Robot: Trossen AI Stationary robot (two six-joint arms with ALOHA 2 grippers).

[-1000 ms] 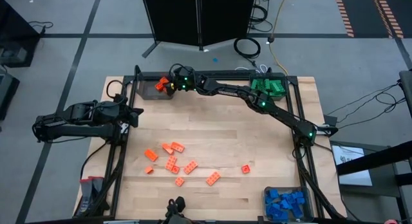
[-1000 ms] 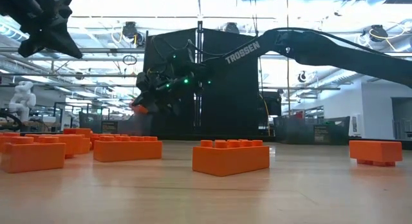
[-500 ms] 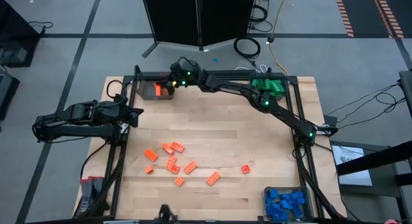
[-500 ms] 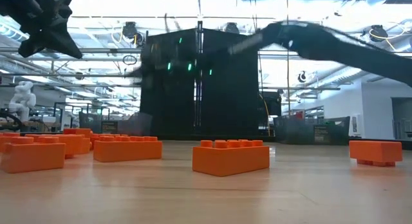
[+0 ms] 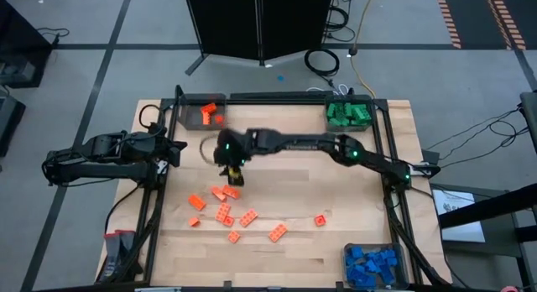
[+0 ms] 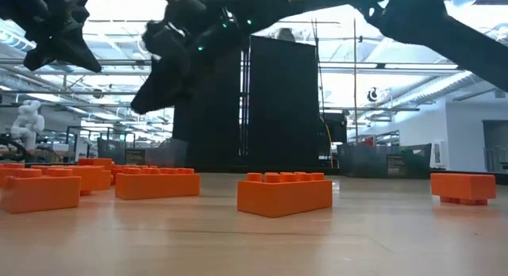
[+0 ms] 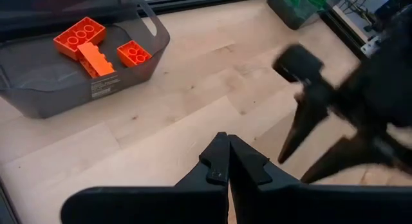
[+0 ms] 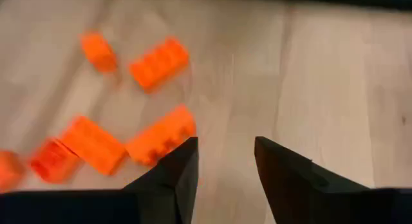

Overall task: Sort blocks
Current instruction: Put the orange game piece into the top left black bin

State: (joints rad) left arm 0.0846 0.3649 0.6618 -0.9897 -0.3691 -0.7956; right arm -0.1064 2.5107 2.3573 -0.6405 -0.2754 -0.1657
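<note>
Nine or so orange blocks (image 5: 225,211) lie loose at six o'clock on the table (image 5: 336,183). We hang our right gripper (image 5: 229,169) just above them, fingers parted and empty, ready to pick. Our left gripper (image 5: 179,146) waits clenched at nine o'clock.

My right gripper (image 5: 231,170) hangs just behind the loose blocks (image 5: 225,213) on the worktop (image 5: 302,191). Three bins sit at its corners; my left gripper (image 5: 172,151) waits at its left edge.
</note>
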